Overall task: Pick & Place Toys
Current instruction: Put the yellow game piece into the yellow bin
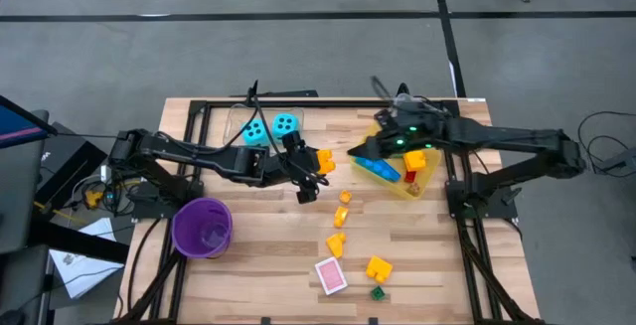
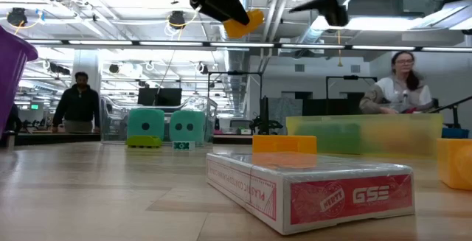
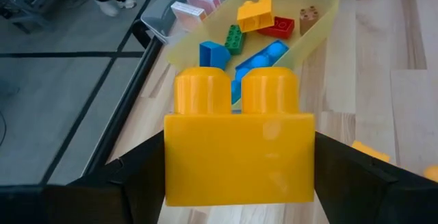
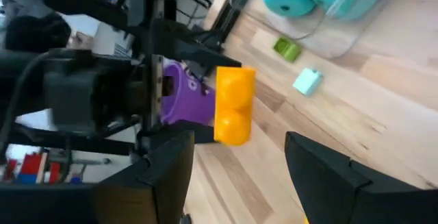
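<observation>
Pale wooden planks form the table top (image 1: 268, 265), which fills the lower middle of the high view, ringed by grey floor; in the low view a lit workshop stretches behind it, with one person at the left and another at the right.

Both dark arms reach inward. The left gripper (image 1: 316, 166), near the frame's centre in the high view, is clamped on a yellow two-stud plastic building brick (image 3: 238, 145), held between its fingers (image 3: 123, 183) above the table. The right gripper (image 1: 366, 148), at the upper centre right over the bin's near edge, has its fingers (image 4: 168, 176) spread apart with nothing between them.

A translucent yellow plastic bin (image 1: 422, 181) lies right of centre; the left wrist view shows loose bricks inside it: blue (image 3: 263, 56), green (image 3: 235, 38), red (image 3: 279, 27), yellow (image 3: 254, 14) and brown (image 3: 308, 17). A purple plastic cup (image 1: 203, 228) stands at the lower left of the high view.

Two cyan dice with black dots (image 1: 270, 128) sit side by side at the upper centre. A pink card pack (image 1: 331, 275) lies low in the frame, beside a yellow brick (image 1: 379, 267) and a small green brick (image 1: 378, 292). Small yellow bricks (image 1: 339, 221) trail from the centre down towards the pack.
</observation>
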`<state>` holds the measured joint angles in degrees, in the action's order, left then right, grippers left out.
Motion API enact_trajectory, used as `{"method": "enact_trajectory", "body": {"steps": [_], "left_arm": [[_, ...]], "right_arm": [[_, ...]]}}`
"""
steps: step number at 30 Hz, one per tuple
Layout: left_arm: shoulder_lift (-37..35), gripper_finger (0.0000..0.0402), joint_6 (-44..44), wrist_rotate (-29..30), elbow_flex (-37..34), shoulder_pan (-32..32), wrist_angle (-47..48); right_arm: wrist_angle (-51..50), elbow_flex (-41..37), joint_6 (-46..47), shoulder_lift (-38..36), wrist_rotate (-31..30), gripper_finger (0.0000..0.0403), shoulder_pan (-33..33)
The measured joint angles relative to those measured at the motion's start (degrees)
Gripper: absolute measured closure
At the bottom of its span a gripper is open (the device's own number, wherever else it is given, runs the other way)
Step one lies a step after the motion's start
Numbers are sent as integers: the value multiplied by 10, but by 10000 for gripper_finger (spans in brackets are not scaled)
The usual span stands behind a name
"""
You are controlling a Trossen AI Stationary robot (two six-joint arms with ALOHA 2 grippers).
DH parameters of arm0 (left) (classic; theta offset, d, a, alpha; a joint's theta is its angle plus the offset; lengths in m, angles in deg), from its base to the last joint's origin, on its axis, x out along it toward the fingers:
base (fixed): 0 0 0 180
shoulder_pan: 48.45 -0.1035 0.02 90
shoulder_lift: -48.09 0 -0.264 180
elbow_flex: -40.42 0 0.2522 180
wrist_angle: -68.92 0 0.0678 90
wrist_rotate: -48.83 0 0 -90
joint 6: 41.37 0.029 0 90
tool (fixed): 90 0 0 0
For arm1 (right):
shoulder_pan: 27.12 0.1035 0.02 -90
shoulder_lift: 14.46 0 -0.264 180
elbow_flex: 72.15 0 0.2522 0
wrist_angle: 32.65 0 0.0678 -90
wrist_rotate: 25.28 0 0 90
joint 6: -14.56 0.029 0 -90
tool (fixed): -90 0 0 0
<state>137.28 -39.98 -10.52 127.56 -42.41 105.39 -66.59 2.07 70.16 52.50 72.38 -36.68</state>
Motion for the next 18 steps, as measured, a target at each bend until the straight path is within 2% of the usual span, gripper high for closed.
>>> {"method": "enact_trajectory", "body": {"steps": [8,18], "left_arm": [[0,112,2,2,0,13,-9],[-19,112,4,13,1,21,-25]], "right_arm": [[-3,75,-4,118,36,167,6],[-21,127,-11,192,90,166,21]]}}
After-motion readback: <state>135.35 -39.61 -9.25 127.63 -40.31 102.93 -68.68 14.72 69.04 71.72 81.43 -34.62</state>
